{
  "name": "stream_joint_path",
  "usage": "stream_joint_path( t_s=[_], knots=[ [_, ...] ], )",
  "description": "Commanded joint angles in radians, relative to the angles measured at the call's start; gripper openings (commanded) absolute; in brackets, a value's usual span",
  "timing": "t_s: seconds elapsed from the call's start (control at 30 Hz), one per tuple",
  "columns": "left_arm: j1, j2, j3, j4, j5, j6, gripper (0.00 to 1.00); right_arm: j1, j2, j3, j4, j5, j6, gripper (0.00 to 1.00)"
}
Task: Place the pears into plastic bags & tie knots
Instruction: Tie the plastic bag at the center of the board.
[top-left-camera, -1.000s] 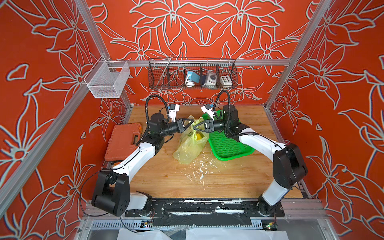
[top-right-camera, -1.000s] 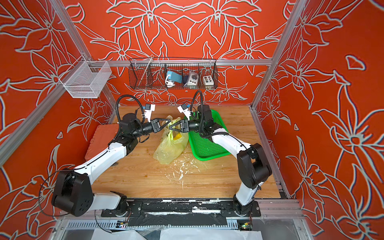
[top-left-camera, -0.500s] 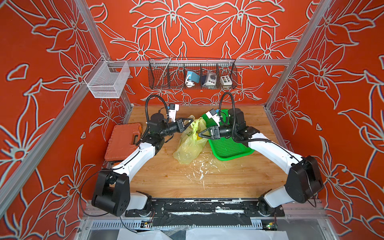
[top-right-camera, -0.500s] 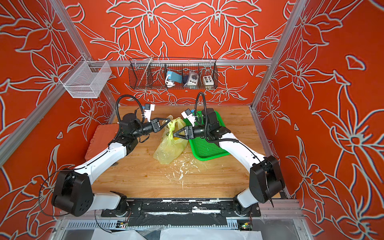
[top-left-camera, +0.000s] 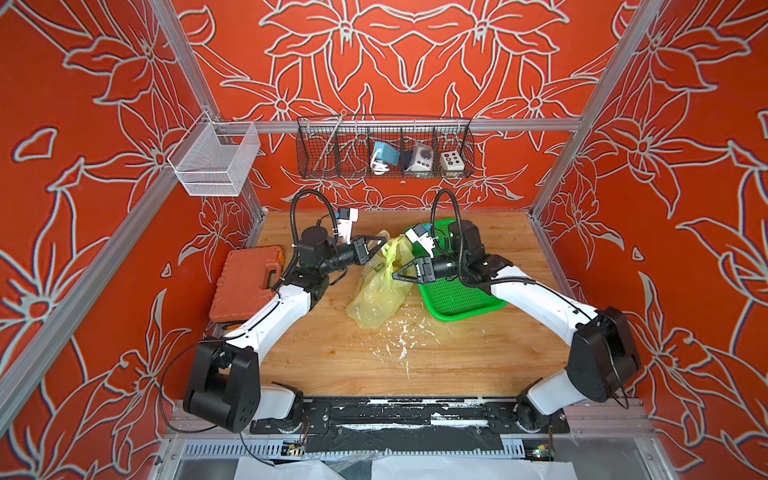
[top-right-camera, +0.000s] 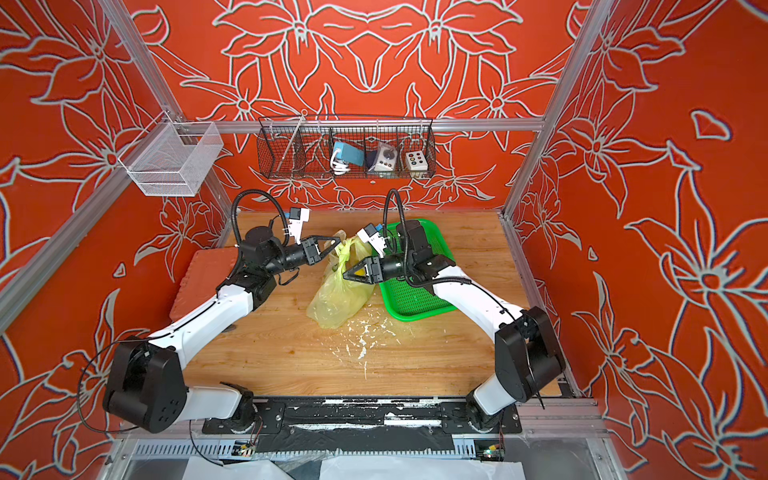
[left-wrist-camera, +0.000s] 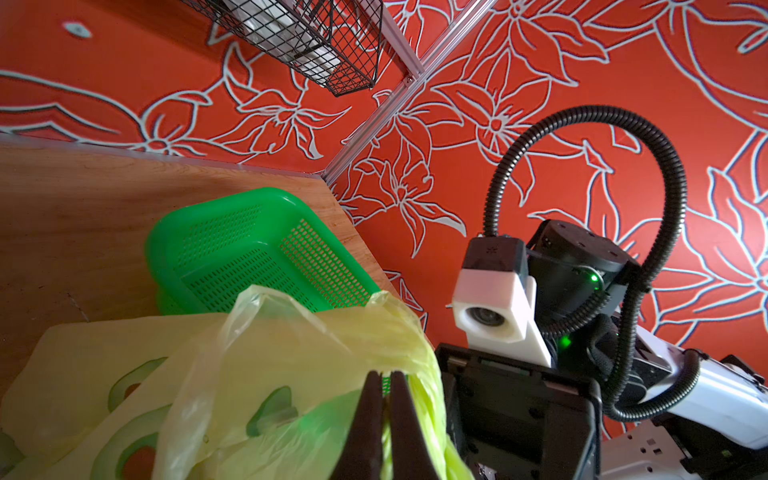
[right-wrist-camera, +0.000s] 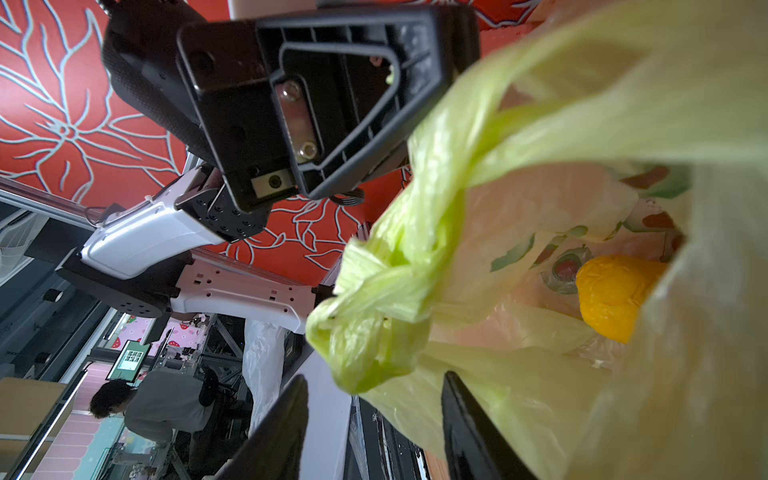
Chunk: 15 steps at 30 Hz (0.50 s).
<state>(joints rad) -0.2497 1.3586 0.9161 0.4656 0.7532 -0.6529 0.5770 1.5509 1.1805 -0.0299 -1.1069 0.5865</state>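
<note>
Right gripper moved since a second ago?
Yes. The right gripper slid nearer the camera, from beside the green basket's far end to beside its middle.

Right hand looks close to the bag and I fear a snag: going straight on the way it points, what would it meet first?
Most likely the twisted handles of the plastic bag, bunched just ahead of the open right hand; the left hand, shut on them, lies beyond. Depth is uncertain.

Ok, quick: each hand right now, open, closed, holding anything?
Left hand: closed on the twisted handle of the plastic bag.
Right hand: open, holding nothing.
</note>
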Motion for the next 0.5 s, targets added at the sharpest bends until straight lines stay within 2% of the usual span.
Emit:
stream_joint_path(
  t_s=[0.0, 0.13, 0.23, 0.43, 0.47],
  knots=[
    [-0.003, 0.0, -0.008, 0.029, 0.006, 0.012, 0.0, 0.015, 0.025, 0.049, 0.03, 0.009, 0.0, 0.52],
    [-0.003, -0.003, -0.01, 0.028, 0.009, 0.016, 0.0, 0.021, 0.042, 0.064, 0.031, 0.017, 0.002, 0.51],
    [-0.003, -0.003, -0.011, 0.028, 0.011, 0.017, 0.0, 0.021, 0.047, 0.067, 0.031, 0.031, 0.001, 0.46],
    [-0.003, -0.005, -0.015, 0.033, 0.008, 0.016, 0.0, 0.016, 0.041, 0.061, 0.026, 0.038, 0.001, 0.02],
    [-0.003, -0.005, -0.016, 0.031, 0.005, 0.015, 0.0, 0.016, 0.034, 0.059, 0.015, 0.039, -0.006, 0.0]
  ],
)
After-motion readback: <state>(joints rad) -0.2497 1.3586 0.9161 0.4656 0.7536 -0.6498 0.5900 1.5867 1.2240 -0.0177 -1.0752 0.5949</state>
